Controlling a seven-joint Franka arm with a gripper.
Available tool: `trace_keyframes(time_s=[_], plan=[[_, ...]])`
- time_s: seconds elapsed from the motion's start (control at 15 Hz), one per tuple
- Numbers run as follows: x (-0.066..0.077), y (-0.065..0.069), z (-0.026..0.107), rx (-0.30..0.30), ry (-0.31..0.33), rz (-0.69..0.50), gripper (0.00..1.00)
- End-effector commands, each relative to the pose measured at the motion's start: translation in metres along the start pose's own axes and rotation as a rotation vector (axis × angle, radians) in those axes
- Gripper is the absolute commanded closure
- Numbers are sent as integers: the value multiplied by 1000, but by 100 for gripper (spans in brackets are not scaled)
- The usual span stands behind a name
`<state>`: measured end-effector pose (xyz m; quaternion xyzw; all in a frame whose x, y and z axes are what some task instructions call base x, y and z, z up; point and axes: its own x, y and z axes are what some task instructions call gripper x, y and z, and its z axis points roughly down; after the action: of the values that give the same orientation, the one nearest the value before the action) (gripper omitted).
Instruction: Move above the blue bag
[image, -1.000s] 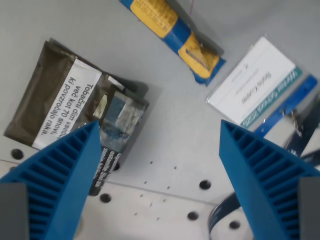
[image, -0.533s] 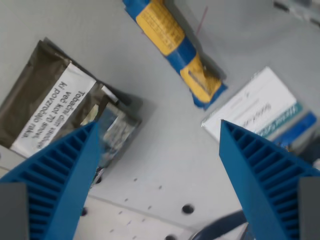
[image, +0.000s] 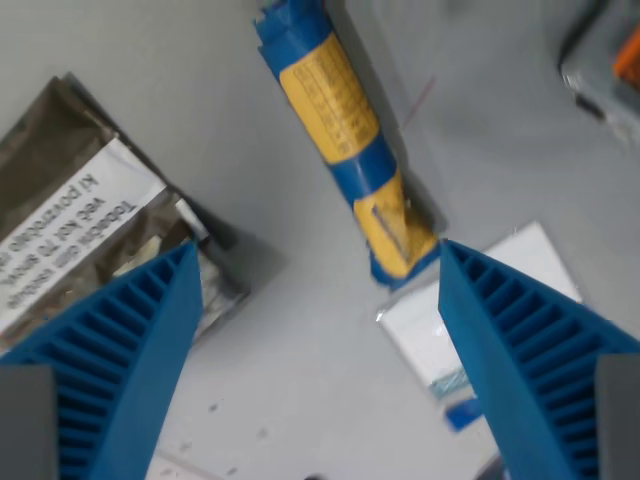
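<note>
Pincer (image: 315, 350): I have it spread wide, empty, ready to straddle.
Blue bag (image: 345, 140): lies flat mid-counter, slanting, beyond my fingertips; not centred yet.
Brown pouch (image: 90, 240): toward the counter's left side, apart.

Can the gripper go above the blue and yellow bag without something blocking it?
Probably yes. The gripper is open, the blue bag lies flat just ahead, and only bare table shows between them.

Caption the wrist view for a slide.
Open blue ribbed gripper hovering just short of the blue-and-yellow bag on the grey table.
</note>
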<state>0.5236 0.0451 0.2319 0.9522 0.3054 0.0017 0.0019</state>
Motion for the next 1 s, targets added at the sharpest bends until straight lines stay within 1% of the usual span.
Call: trace_keyframes(time_s=[0.07,0.27,0.53,0.73,1.0], plan=[[6,2,11,-51,34,-296,0],[11,5,25,-47,30,-347,0],[17,9,40,-37,19,-379,0],[22,12,50,-29,11,-397,0],[26,15,60,-19,4,-394,0]])
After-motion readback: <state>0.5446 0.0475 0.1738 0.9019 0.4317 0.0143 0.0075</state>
